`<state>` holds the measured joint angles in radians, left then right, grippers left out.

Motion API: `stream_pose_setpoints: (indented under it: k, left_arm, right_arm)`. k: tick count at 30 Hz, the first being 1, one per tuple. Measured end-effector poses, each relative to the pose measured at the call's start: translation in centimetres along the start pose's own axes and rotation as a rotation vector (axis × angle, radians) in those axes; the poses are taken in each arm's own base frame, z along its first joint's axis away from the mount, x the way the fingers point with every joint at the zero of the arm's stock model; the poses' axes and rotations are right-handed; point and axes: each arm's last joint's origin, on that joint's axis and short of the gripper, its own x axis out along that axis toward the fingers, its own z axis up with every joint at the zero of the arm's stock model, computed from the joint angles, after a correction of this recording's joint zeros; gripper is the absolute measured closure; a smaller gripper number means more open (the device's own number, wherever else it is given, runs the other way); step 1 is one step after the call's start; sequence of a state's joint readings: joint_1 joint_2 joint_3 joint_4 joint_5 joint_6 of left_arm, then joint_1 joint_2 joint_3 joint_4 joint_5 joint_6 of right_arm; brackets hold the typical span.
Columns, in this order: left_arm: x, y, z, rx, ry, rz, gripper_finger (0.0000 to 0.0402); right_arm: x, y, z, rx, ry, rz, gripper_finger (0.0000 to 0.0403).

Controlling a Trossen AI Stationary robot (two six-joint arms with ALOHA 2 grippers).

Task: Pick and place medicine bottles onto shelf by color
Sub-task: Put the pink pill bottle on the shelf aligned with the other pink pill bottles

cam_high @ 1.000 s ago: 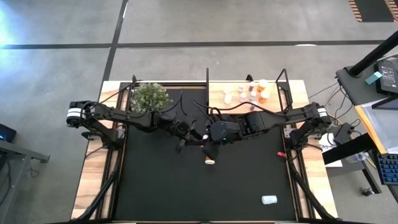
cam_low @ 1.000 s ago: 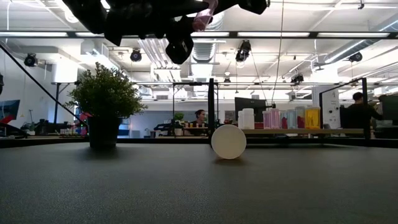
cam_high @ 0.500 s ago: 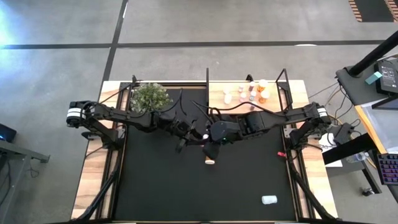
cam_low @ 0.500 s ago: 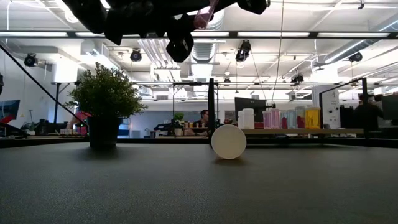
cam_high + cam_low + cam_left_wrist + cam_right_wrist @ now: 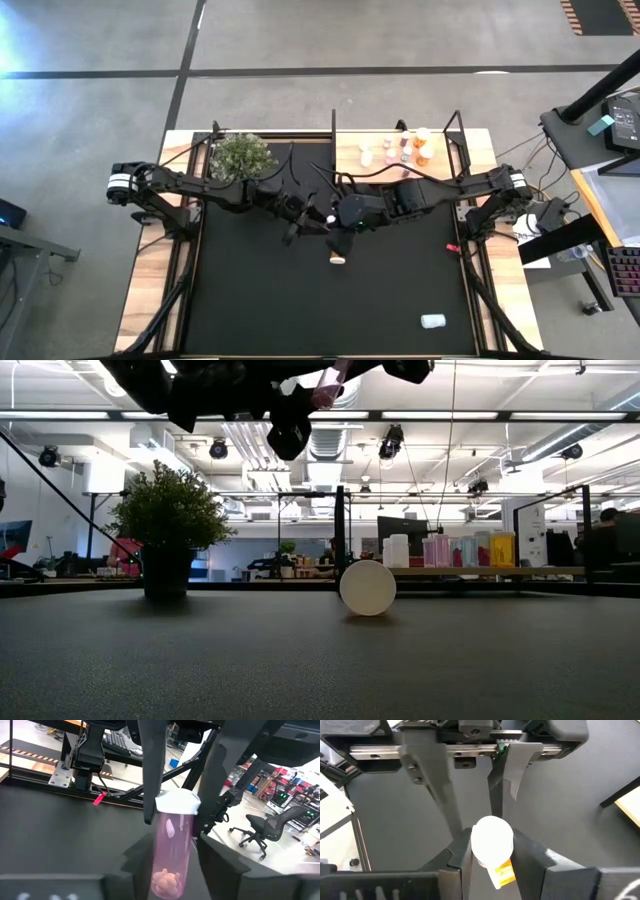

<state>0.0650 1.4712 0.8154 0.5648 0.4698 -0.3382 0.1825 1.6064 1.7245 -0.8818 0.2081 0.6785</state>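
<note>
A pink medicine bottle (image 5: 172, 845) with a white cap is held high over the table's middle, between both grippers; it also shows in the low view (image 5: 329, 384). My left gripper (image 5: 316, 214) and my right gripper (image 5: 334, 216) meet there, the right shut on it, the left opening off it. A white-capped bottle (image 5: 337, 258) lies on its side on the black mat, its cap facing the low view (image 5: 367, 588). A white bottle (image 5: 432, 321) lies near the front right. Several bottles (image 5: 395, 150) stand on the wooden shelf (image 5: 470, 155) at the far right. My left gripper has the pink bottle's lower body (image 5: 160, 870) between its two opening fingers, coming from the table's left, the fingers along the bottle. The bottle is clear of the table, its bottom toward this arm. My right gripper pinches the bottle at its white cap (image 5: 491, 840) between its two fingers (image 5: 150, 795), coming from the table's right. The cap end points toward this arm's wrist. The bottle is lifted clear and shows tilted in the low view.
A potted green plant (image 5: 240, 155) stands at the far left of the mat. A small red speck (image 5: 452, 247) lies by the right edge. The shelf's black posts (image 5: 333, 125) rise at the far side. Open mat lies toward the near edge.
</note>
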Motion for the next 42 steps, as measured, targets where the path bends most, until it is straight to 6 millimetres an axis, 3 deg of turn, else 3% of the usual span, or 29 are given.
stream_pose_setpoints:
  k: [10, 18, 23, 32, 42]
  left_arm:
    - [0.0, 0.0, 0.0, 0.002, -0.002, 0.0, 0.0178]
    - [0.0, 0.0, 0.1, -0.131, -0.007, 0.005, 0.0171]
    - [0.0, 0.0, 0.1, -0.255, -0.009, 0.011, 0.0171]
    - [0.0, -0.1, 0.3, -0.351, -0.024, 0.003, 0.0171]
    - [-0.4, 0.4, 1.4, -0.307, -0.11, -0.013, 0.0171]
  right_arm:
    - [-2.9, -1.2, -0.5, -0.012, 0.048, -0.04, 0.03]
    - [-4.6, -3.5, -2.2, -0.032, 0.152, -0.305, 0.0299]
    - [-4.2, -5.0, -3.1, -0.049, 0.224, -0.432, 0.0298]
    - [-0.8, -11.7, -3.9, 0.01, 0.375, -0.56, 0.0298]
    - [0.8, -18.9, -4.3, 0.228, 0.259, -0.524, 0.0298]
